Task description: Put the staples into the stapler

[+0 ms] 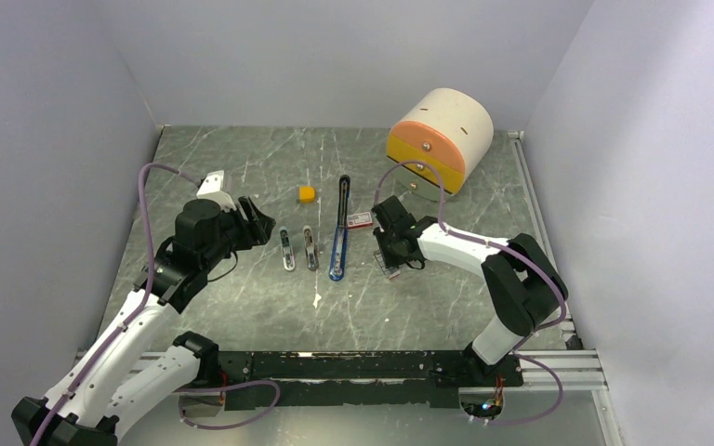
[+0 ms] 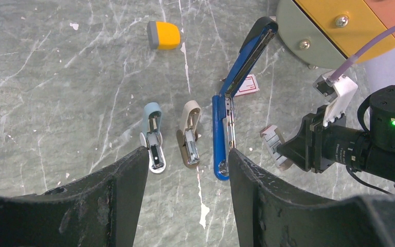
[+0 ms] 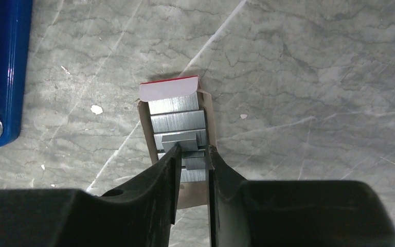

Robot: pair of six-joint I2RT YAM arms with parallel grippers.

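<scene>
From the top external view, a grey-green marbled surface [image 1: 242, 307] with pale veins carries a long blue stapler [image 1: 338, 243], hinged wide open so that its dark upper arm lies nearly in line with the base. A small red-and-white box [image 1: 360, 220] sits just beside it. To the stapler's left lie a pale blue mini stapler [image 1: 285, 249] and a beige mini stapler [image 1: 310, 248], and a rounded orange block [image 1: 307, 193] rests farther back. A cream drum with an orange-and-yellow face [image 1: 439, 137] stands at the rear. The right jaws point down at the staples [image 1: 391, 271], to the right of the stapler. The left jaws hang just to the left of the mini staplers. In the left wrist view, the left jaws stand wide apart, their matte black fingers [image 2: 123, 198] framing the two mini staplers and the stapler's glossy blue base with its bare metal channel [image 2: 225, 128]. The staples [image 2: 273, 143] lie beyond it, at the tip of the black right jaws. In the right wrist view, the staples [image 3: 177, 121] are ribbed silver-grey strips stacked in a brown cardboard tray [image 3: 143, 134] with a red-edged white flap [image 3: 168, 88]. The right jaws are drawn nearly together over them. Whether they pinch a strip I cannot tell.
</scene>
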